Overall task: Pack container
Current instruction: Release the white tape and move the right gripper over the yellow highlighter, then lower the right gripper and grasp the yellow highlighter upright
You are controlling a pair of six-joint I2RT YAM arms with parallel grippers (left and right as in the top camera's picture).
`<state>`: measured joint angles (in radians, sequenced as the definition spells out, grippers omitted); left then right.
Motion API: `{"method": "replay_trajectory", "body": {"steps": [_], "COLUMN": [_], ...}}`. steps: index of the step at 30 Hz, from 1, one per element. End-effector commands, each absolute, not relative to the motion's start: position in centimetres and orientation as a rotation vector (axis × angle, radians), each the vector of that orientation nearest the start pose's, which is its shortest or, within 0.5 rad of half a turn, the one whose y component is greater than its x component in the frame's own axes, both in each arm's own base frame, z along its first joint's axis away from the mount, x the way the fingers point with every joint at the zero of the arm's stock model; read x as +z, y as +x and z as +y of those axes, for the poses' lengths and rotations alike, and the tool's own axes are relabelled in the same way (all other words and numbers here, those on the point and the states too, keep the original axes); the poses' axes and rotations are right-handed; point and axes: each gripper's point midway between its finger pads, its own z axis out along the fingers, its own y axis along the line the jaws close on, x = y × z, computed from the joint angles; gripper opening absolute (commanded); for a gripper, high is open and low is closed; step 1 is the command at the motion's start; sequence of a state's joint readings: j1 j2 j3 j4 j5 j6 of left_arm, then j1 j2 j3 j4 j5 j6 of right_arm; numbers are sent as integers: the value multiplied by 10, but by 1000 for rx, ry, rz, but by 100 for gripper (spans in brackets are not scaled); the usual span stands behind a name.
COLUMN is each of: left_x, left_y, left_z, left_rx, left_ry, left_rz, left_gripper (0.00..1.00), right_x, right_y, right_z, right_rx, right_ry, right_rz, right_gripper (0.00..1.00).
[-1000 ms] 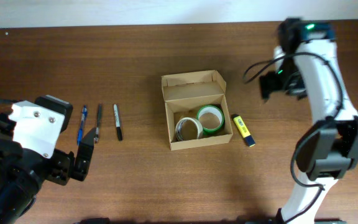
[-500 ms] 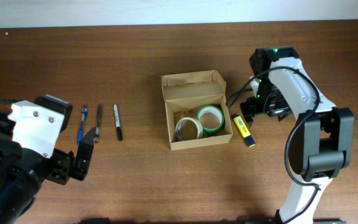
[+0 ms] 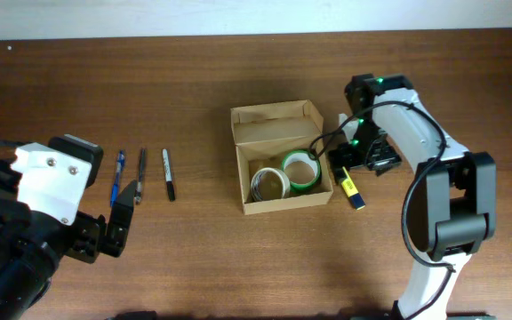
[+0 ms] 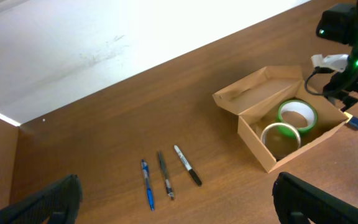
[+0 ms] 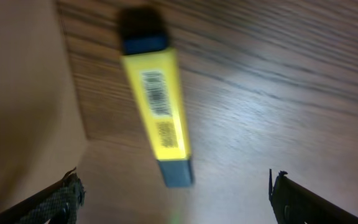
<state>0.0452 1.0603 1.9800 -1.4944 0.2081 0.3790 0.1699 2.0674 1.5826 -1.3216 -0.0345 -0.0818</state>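
The container [image 3: 287, 204] is a tan cardboard box at mid-table with its flap lid [image 3: 276, 123] folded back. Inside lie a green tape roll [image 3: 301, 169] and a whitish tape roll [image 3: 270, 183]. A yellow highlighter [image 3: 352, 190] with dark blue ends lies on the table against the box's right side. My right gripper [image 3: 345, 167] hovers over its far end, open; in the right wrist view the highlighter [image 5: 157, 118] lies between the spread fingers [image 5: 61, 199], untouched. My left gripper [image 4: 179, 211] is open at the table's left, empty.
A blue pen [image 3: 117, 178], a grey pen [image 3: 140, 175] and a black marker [image 3: 168, 173] lie side by side left of the box, just ahead of the left gripper. The box's brown wall [image 5: 23, 112] fills the left of the right wrist view.
The right arm has swung in from the back right and come down beside the box, over the highlighter. The left arm has not moved.
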Motion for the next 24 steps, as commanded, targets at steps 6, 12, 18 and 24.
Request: {"method": "replay_trajectory", "body": {"steps": [6, 12, 18, 24], "left_x": [443, 442, 441, 441], "left_y": [197, 197, 196, 195], "left_z": [-26, -26, -26, -31], "left_rx": [38, 37, 36, 25], "left_ry": [490, 489, 490, 519], "left_rz": [2076, 2079, 2084, 2077], "left_gripper": [99, 99, 99, 99], "right_x": [38, 37, 17, 3], "right_y": [318, 318, 317, 324], "right_z": [78, 76, 75, 77], "right_rx": [117, 113, 108, 117], "right_ry": [-516, -528, -533, -527], "right_rz": [3352, 3350, 3326, 3279], "right_gripper": [96, 96, 96, 95]}}
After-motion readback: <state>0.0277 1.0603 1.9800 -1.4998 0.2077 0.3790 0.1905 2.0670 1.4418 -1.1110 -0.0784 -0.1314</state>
